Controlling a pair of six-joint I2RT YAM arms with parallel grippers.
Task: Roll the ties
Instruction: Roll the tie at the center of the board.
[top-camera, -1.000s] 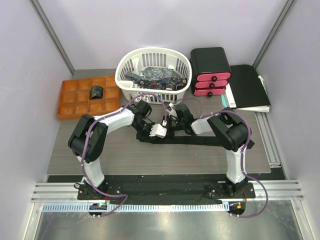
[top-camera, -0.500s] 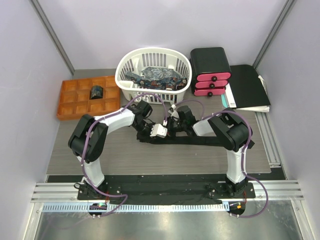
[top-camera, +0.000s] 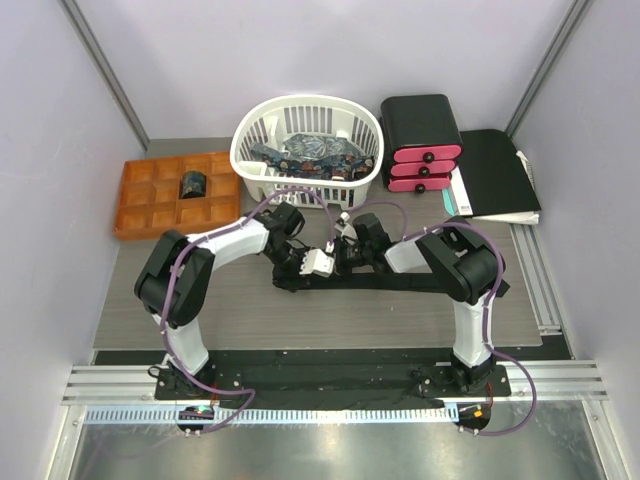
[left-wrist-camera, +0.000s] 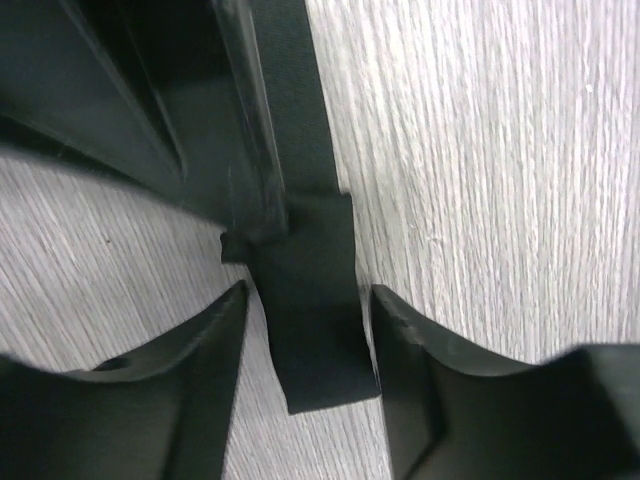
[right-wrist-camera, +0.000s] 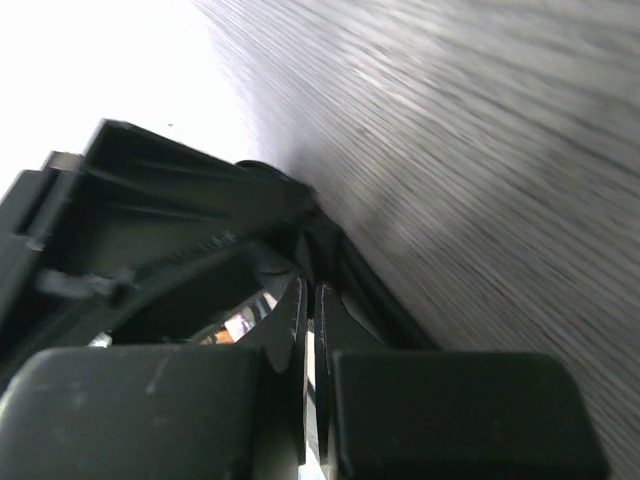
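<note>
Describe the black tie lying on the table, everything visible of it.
The black tie is a long, narrow strip of plain matt fabric, lying flat and straight across the grey wood-grain table, not yet rolled. Its left end is folded back once. The left gripper straddles that end, fingers open. The right gripper, nearly shut, appears to pinch it at the fold.

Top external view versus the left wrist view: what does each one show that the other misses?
Only the top view shows the basket of patterned ties, the tray holding a rolled tie, and the drawer box. Only the wrist view shows, close up, the end of the black tie lying between the left fingers, and the grain of the table. Both show the black tie and the table.
</note>
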